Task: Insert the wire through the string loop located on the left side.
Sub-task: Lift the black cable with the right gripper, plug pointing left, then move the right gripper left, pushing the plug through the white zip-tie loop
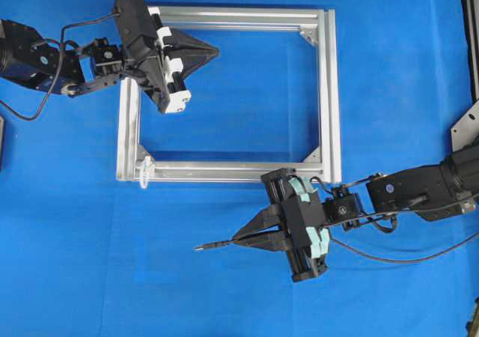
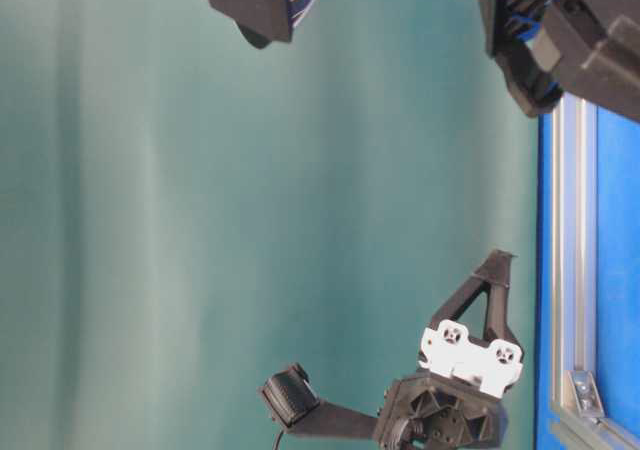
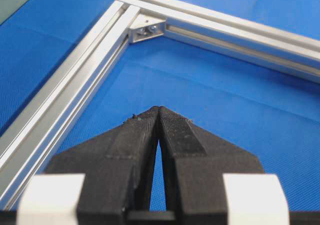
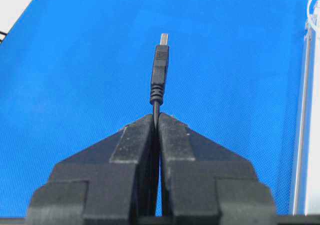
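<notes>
overhead: right gripper pinches the wire just behind its plug, tip pointing left over the blue cloth. the string loop sits at the lower-left corner of the silver frame, well apart from the plug. left gripper is pressed together and empty, inside the frame.

table-level: only arm bodies and a frame edge show - loop hidden.

left wrist: ribbed black pads, grooved aluminium rails, corner bracket.

right wrist: plug is moulded, with a metallic tip.

risk: the loop is tiny and limp, so the short plug could push it aside or snag on the rail.
</notes>
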Tool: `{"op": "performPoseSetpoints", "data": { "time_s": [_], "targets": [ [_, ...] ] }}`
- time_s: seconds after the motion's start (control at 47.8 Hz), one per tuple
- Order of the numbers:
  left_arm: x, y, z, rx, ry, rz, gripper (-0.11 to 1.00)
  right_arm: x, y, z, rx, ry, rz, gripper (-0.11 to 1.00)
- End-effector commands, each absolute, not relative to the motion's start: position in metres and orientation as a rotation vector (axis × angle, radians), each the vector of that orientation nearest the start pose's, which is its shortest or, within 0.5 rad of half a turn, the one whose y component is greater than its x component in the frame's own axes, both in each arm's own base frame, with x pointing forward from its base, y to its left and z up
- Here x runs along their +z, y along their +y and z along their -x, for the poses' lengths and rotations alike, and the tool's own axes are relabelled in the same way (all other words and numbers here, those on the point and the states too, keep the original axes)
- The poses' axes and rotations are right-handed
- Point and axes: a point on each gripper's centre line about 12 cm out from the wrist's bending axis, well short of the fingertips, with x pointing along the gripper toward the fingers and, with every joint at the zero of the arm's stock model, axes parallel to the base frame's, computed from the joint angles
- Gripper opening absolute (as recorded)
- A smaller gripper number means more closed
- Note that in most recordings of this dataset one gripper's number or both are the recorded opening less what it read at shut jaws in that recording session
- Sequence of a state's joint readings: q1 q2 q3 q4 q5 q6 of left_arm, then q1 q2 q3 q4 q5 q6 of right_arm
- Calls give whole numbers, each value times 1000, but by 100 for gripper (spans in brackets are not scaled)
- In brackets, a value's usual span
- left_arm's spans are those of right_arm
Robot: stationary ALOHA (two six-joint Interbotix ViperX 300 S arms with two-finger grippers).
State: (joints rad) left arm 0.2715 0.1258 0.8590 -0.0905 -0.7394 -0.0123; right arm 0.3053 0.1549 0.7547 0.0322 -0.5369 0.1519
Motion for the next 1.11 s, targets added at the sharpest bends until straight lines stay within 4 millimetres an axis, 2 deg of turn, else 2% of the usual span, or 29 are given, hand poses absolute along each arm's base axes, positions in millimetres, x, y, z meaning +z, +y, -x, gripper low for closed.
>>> {"op": "performPoseSetpoints", "data": {
  "time_s": [0.0, 0.209, 0.649, 0.901, 1.089],
  "targets": [
    [152, 108, -363, 337, 193, 100, 0, 150, 120, -382, 262, 350, -119, 0],
    [152, 108, -363, 337, 191, 100, 0, 149, 113, -383, 245, 350, -112, 0],
    [151, 106, -363, 333, 194, 100, 0, 146, 40, -385, 62, 351, -142, 0],
    [152, 106, -362, 333, 194, 100, 0, 146, 28, -386, 31, 352, -148, 0],
    [151, 106, -362, 333, 196, 100, 0, 146, 29, -393, 31, 343, -153, 0]
  ]
}}
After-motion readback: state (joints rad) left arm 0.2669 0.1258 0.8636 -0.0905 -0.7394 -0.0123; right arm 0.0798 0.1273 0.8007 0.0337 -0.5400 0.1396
